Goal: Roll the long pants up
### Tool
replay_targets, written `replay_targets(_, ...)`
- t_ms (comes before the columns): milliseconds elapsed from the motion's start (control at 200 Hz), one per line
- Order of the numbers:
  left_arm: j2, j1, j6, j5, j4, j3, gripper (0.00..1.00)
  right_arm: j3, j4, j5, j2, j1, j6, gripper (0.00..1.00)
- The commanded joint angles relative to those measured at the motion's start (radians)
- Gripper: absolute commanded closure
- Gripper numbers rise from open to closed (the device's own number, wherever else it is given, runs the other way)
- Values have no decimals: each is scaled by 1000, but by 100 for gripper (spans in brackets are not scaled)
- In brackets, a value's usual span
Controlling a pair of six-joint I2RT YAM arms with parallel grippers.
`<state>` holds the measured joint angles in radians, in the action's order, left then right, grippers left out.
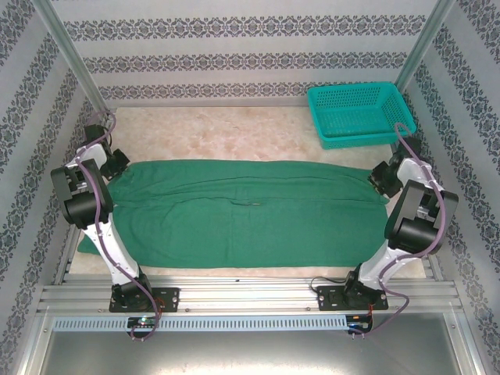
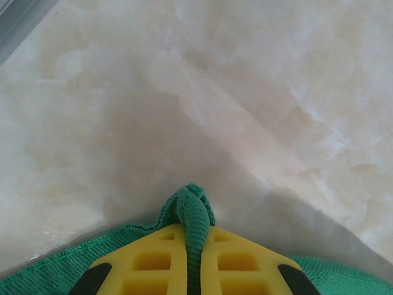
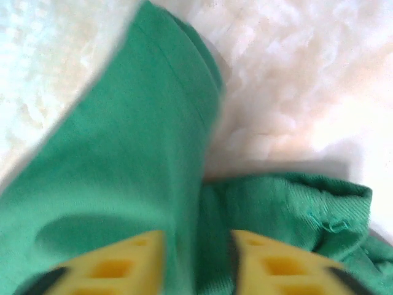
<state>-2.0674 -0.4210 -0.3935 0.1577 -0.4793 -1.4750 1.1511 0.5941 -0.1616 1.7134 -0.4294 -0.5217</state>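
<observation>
The long pants lie flat across the table, dark green, stretching from the left arm to the right arm. My left gripper is at their left end. In the left wrist view it is shut, with a pinched ridge of the pants' fabric standing up between its yellow fingers. My right gripper is at the pants' right end. In the blurred right wrist view its jaws stand apart, open over the green cloth, with a fold running under the gap.
A teal mesh basket stands at the back right, apart from the pants. Bare pale tabletop lies behind the pants. Patterned walls and metal posts close in the sides, and a metal rail runs along the near edge.
</observation>
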Motion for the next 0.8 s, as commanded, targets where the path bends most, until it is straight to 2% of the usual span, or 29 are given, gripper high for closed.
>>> replay_targets(0, 6, -3, 12, 17, -31, -19, 100, 43, 62, 66, 5, 0, 41, 2)
replay_targets(130, -3, -2, 14, 27, -23, -24, 100, 145, 37, 79, 109, -6, 29, 9)
replay_targets(225, -15, -1, 14, 39, -19, -26, 100, 250, 47, 65, 217, -3, 23, 18)
replay_targets(315, -20, 2, 16, 44, -16, -24, 100, 308, 22, 69, 274, 8, 17, 20)
replay_targets(435, -23, 9, 19, 46, -13, -23, 100, 426, 83, 76, 377, 26, 32, 20)
replay_targets(615, -22, 18, 22, 46, -13, -18, 100, 503, 97, 66, 464, 46, 34, 21)
replay_targets(649, -23, 21, 24, 47, -13, -20, 100, 521, 110, 55, 482, 51, 41, 28)
replay_targets(669, -23, 21, 25, 46, -13, -19, 100, 530, 115, 48, 490, 55, 46, 36)
replay_targets(674, -23, 22, 25, 45, -14, -20, 100, 534, 118, 46, 495, 57, 47, 43)
replay_targets(679, -23, 22, 25, 45, -14, -20, 100, 534, 118, 46, 495, 57, 47, 43)
replay_targets(704, -24, 22, 25, 45, -15, -20, 100, 541, 124, 44, 501, 57, 50, 70)
replay_targets(714, -24, 22, 25, 43, -15, -20, 100, 540, 125, 43, 502, 58, 51, 92)
replay_targets(719, -25, 22, 26, 42, -15, -20, 100, 540, 125, 43, 502, 58, 51, 99)
replay_targets(794, -26, 24, 24, 40, -16, -20, 100, 513, 114, 57, 481, 57, 39, 100)
